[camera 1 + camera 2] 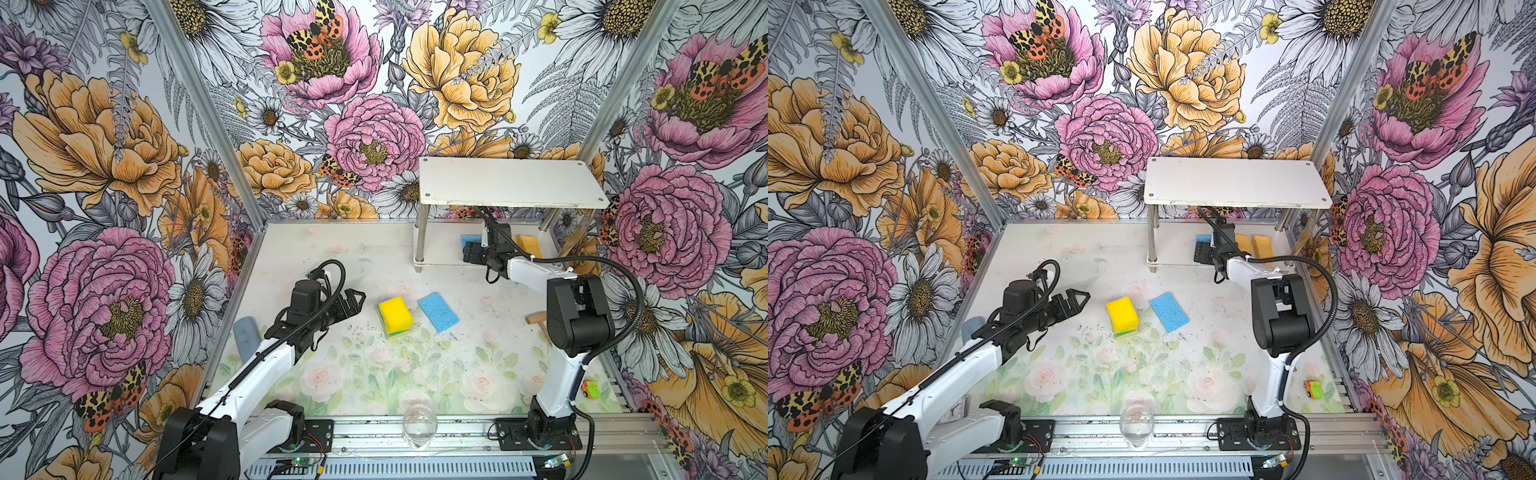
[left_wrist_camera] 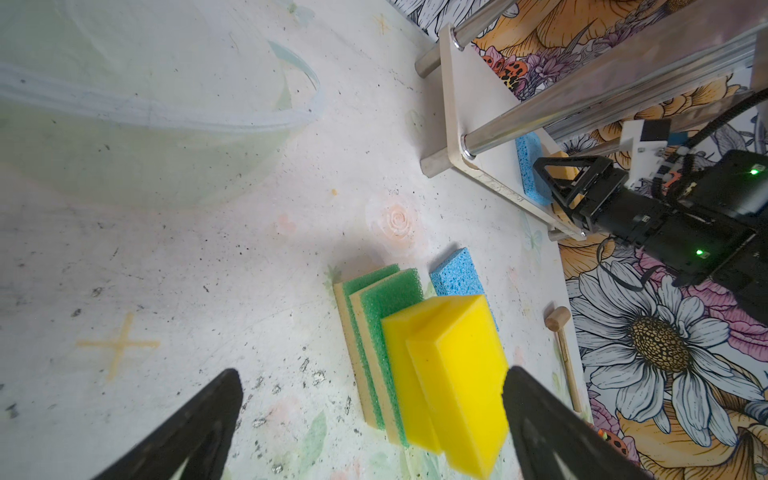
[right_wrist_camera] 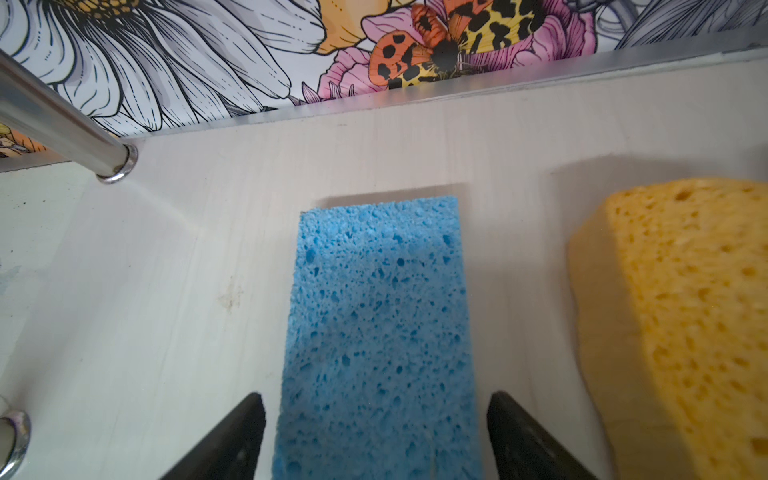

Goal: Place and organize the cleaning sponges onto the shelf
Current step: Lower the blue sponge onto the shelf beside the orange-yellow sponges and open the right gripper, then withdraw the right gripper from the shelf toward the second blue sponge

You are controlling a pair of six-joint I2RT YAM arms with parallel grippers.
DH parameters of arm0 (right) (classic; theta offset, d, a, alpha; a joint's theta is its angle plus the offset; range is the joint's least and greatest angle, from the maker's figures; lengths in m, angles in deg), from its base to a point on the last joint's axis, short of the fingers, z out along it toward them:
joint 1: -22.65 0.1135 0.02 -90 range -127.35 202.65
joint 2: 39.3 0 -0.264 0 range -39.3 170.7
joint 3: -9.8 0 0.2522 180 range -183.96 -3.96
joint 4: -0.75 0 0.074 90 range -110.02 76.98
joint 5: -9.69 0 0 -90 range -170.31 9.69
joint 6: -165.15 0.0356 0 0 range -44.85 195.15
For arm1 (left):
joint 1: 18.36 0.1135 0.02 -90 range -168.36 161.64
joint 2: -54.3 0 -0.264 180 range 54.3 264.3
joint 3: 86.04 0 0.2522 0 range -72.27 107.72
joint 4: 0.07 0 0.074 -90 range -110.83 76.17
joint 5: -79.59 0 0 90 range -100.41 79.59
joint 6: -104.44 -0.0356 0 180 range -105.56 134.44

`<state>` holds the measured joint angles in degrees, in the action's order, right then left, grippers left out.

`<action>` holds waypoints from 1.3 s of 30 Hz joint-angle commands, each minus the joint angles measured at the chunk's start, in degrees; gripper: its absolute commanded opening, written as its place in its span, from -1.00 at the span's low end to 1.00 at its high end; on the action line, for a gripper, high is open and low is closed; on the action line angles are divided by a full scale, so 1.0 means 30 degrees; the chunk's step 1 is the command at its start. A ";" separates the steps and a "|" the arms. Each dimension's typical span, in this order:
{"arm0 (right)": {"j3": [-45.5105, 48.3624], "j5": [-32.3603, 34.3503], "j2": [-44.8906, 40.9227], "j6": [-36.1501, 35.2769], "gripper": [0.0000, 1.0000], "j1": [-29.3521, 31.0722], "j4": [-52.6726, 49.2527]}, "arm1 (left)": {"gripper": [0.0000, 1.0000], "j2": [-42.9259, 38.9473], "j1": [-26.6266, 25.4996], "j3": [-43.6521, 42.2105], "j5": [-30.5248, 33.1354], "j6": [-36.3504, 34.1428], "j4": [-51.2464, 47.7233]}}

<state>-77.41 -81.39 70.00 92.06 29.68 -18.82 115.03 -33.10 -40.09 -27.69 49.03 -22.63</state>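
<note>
Left gripper (image 1: 356,300) hangs wide-jawed just short of the yellow sponges (image 1: 395,311) stacked on the green-topped sponges (image 2: 374,307); a loose blue sponge (image 1: 438,311) lies beside them on the table (image 1: 291,257); farther back, on the shelf (image 1: 511,183), lower board, the right gripper (image 3: 376,419) has its jaws spread either side of a second blue sponge (image 3: 378,291) without touching it; orange-yellow sponges (image 1: 1261,246) sit alongside.

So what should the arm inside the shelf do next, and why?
Probably pull straight back out. The blue sponge lies flat on the shelf's lower board, and the right arm's fingers stand clear of it on both sides, so it looks released.
</note>
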 commanded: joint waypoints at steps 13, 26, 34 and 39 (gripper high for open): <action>0.2936 -0.3281 -0.4470 -0.0850 0.76 0.0102 -0.0197 | 0.98 -0.0174 0.0194 -0.0233 -0.0450 -0.0162 0.0319; 0.6747 -0.8272 -0.7163 -0.1986 0.79 0.0975 -0.1232 | 0.98 0.0147 0.0227 -0.0181 -0.0576 -0.0162 0.0515; 0.7411 -0.7567 -0.6327 -0.2506 0.79 0.3033 -0.1851 | 0.98 0.0415 0.0227 -0.0106 -0.0624 -0.0109 0.0651; 0.7111 -0.6857 -0.5239 -0.2730 0.79 0.4043 -0.1993 | 0.98 0.0726 0.0201 0.0133 -0.0715 -0.0186 0.0553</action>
<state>-55.53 -103.81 52.71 85.30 40.93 -24.41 116.41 -33.06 -40.09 -28.15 49.03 -21.91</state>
